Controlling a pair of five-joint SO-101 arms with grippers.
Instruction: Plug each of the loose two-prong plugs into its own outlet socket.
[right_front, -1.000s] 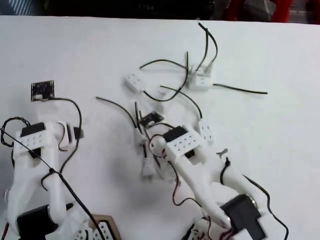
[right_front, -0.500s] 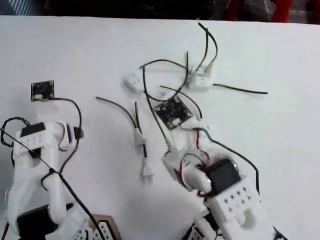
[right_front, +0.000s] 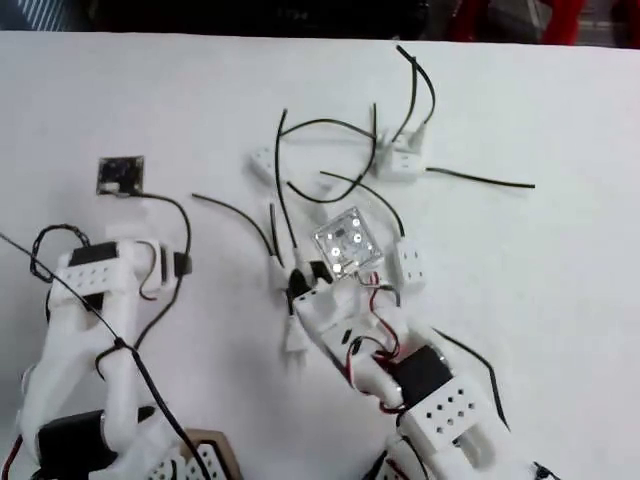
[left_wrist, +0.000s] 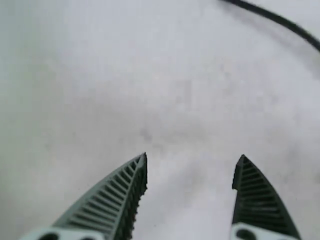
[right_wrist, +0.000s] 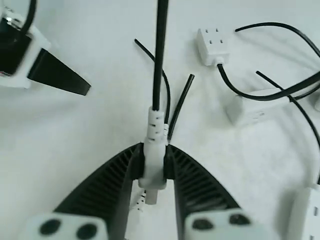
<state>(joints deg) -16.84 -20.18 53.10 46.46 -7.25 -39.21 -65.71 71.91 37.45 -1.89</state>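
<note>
Between right gripper (right_wrist: 154, 152) fingers: white plug (right_wrist: 155, 131) clamped; left gripper (left_wrist: 193, 158) spread.

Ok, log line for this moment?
right gripper: shut on plug | left gripper: open over table | held plug: apart from sockets

one outlet socket (right_wrist: 309, 215) cut by the edge, near right pincer (right_wrist: 154, 148)

The left arm (right_front: 85, 330) stands at the left side of the table (right_front: 560, 280). The left gripper (left_wrist: 193, 165) points down at the table with its two fingers spread wide apart. The right arm (right_front: 440, 400) stretches forward toward the middle. The right gripper (right_wrist: 154, 152) is closed tight on a white plug (right_wrist: 156, 127), with one finger pressing on each side.
</note>
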